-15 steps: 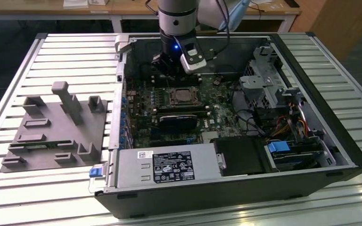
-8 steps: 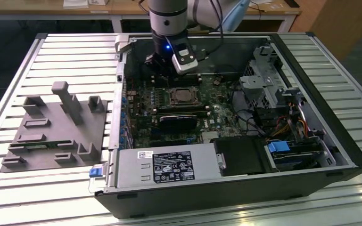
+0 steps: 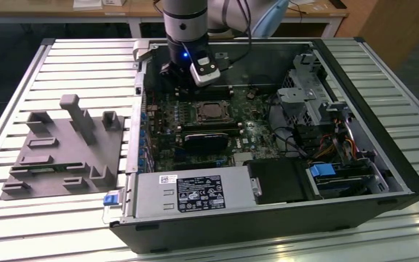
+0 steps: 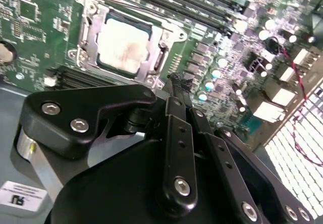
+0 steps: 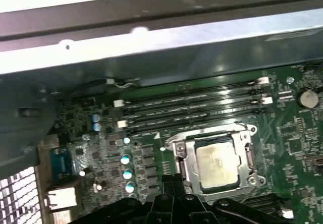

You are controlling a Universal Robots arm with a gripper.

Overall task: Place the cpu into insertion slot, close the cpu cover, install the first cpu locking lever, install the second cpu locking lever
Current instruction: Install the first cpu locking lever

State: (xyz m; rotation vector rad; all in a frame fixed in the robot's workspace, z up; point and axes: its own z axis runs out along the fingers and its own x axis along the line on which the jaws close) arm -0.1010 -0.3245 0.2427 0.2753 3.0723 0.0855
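Observation:
The cpu [image 4: 120,45] lies flat in the insertion slot [image 4: 87,12], its dull grey face smudged in the middle. The cpu cover [image 4: 151,72] is down around it as a silvery frame. In the first wrist view the cpu [image 5: 218,162] sits inside the cover [image 5: 185,158] on the green board. In the exterior view the slot [image 3: 211,112] is in the middle of the open case, and my gripper [image 3: 183,87] hangs just behind it toward the back wall. My black fingertips [image 4: 176,80] are shut with nothing between them, a short way off the slot's edge. I can make out a metal lever along the side of the cover.
Long black memory slots [image 5: 192,108] run beside the socket. A black fan block [image 3: 205,139] sits in front of it, a power supply [image 3: 195,192] at the case front, a grey drive cage [image 3: 307,93] on the exterior view's right. A grey fixture tray [image 3: 64,147] lies outside on the left.

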